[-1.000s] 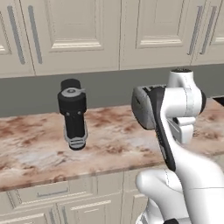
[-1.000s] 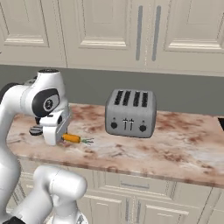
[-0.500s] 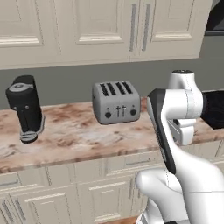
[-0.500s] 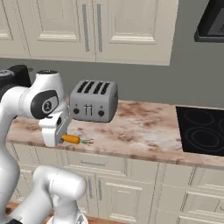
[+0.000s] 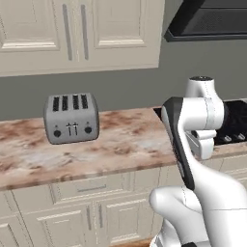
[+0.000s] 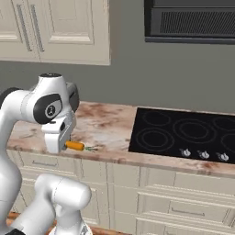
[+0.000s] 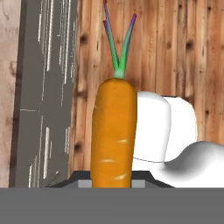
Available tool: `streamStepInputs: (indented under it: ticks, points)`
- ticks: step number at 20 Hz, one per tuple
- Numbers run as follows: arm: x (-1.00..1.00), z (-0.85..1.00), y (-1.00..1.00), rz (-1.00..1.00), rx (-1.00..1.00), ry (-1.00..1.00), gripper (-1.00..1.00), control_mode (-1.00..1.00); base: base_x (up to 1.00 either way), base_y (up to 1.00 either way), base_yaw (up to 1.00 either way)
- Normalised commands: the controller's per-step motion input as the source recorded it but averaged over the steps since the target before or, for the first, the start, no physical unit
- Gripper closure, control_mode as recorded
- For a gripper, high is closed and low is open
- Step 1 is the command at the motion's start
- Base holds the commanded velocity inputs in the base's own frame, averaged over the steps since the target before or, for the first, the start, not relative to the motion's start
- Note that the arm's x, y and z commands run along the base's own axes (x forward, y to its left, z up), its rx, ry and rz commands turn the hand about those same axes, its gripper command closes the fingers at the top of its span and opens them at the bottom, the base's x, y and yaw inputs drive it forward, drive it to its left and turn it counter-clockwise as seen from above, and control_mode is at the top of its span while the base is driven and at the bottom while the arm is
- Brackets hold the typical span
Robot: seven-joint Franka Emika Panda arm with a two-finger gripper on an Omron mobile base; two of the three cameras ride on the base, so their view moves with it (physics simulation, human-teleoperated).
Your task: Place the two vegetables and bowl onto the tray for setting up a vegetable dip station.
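Note:
My gripper (image 6: 68,145) is shut on the small orange carrot (image 6: 76,146), holding it level just in front of the counter's front edge, green tops pointing right. In the hand view the carrot (image 7: 113,131) stands up from between the jaws of the gripper (image 7: 113,180), its green stems at the top, with wooden floor (image 7: 183,52) far beneath it. The bowl and the tray are out of view.
A marbled brown counter (image 5: 120,144) runs across, over cream drawers. A grey four-slot toaster (image 5: 71,118) stands at its left. A black cooktop (image 6: 183,133) lies to the right under a dark range hood (image 6: 190,20). Cream wall cabinets (image 5: 77,34) hang above.
The whole picture has slid left, so the base has driven right along the counter. The black coffee machine has left view and the cooktop has come in. The carrot stays gripped.

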Motion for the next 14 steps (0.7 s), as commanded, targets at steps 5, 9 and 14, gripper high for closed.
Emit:
streamStepInputs:
  ticks: [5, 9, 14]
  points:
    - [0.00, 0.00, 0.00, 0.00, 0.00, 0.00, 1.00, 1.00, 0.00, -1.00, 0.00]
    - [0.00, 0.00, 0.00, 0.00, 0.00, 0.00, 1.00, 1.00, 0.00, -1.00, 0.00]
    - [0.00, 0.00, 0.00, 0.00, 0.00, 0.00, 1.00, 1.00, 0.00, -1.00, 0.00]
